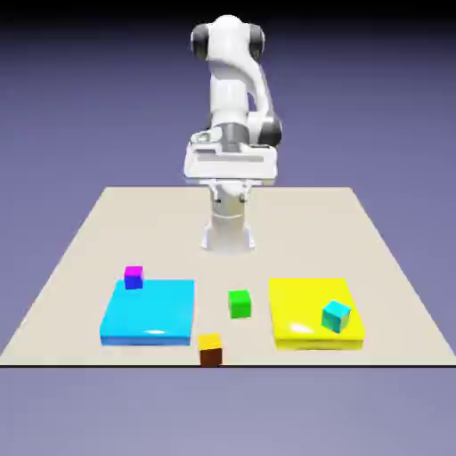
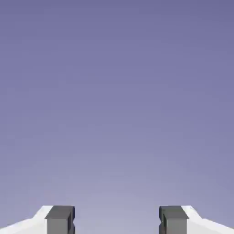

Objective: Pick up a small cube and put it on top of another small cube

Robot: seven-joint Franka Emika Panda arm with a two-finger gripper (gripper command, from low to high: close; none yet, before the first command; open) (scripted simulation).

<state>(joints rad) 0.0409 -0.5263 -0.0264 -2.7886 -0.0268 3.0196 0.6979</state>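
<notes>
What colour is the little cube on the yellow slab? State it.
Cyan cube, sitting on the yellow slab; clearest in the exterior view.

Orange-topped cube (image 1: 210, 348) at table (image 1: 80, 258) near edge, green cube (image 1: 239, 304) just behind; arm (image 1: 233, 107) up, well apart.
</notes>
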